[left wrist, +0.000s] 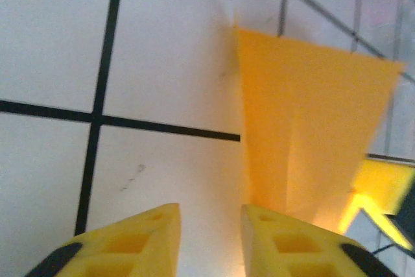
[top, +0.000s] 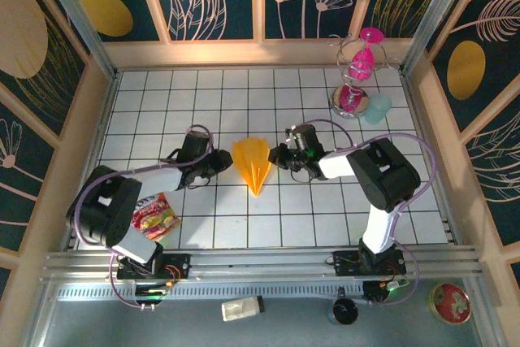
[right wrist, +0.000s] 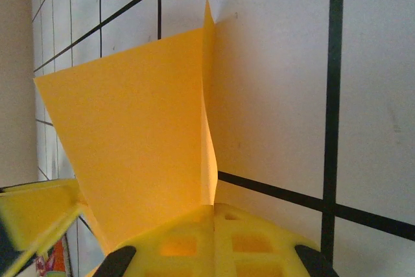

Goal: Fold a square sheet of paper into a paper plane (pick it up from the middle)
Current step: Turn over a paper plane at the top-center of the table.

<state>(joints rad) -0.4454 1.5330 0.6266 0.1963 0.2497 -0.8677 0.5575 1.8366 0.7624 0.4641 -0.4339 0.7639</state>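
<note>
The square sheet of paper, orange-yellow, is creased into a narrow pointed paper plane [top: 252, 164] at the middle of the tiled table, tip toward the near edge. My right gripper [top: 278, 154] is shut on the plane's right side. In the right wrist view the paper [right wrist: 136, 128] runs into the seam of the closed right gripper [right wrist: 214, 207]. My left gripper [top: 226, 160] sits just left of the plane. In the left wrist view the left gripper [left wrist: 211, 209] is open, with bare table between the fingers and the paper [left wrist: 305, 128] beside the right finger [left wrist: 272, 238].
A red-yellow snack packet [top: 155, 219] lies near the left arm's base. A pink wire stand [top: 360, 71] and a teal piece [top: 377, 107] stand at the back right. Wooden walls [top: 93, 119] ring the table.
</note>
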